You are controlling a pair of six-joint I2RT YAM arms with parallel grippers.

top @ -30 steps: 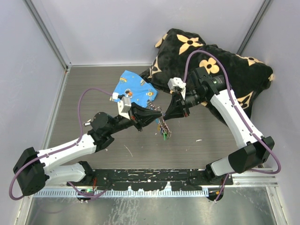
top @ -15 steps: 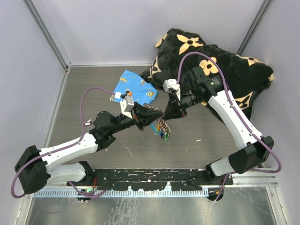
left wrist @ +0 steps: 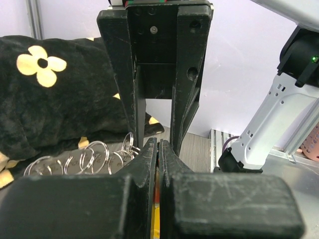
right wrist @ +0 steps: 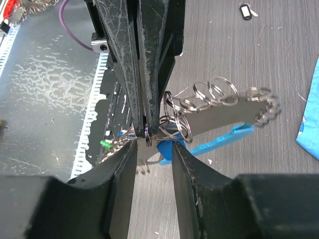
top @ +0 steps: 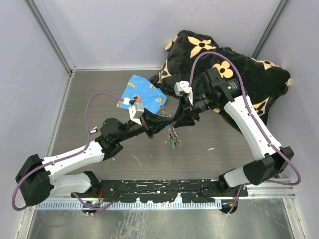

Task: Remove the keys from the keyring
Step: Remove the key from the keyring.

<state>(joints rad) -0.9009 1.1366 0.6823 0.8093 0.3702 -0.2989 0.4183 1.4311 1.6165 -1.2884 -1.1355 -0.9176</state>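
My left pincer [right wrist: 144,127] is clamped on the keyring [right wrist: 214,92], silver loops with a light-blue piece, held above the surface [top: 99,94]. My right pincer [right wrist: 153,149] stands apart, straddling those tips. The keys [top: 173,143] dangle below, too small to make out. The surface is grey and planked, and the walls are pale.

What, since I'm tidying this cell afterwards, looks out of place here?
A dark-headed key lies alone on the table, away from the keyring the left gripper pinches; possibly already removed. A crumpled blue cloth and a heaped black flowered blanket also clutter the far side.
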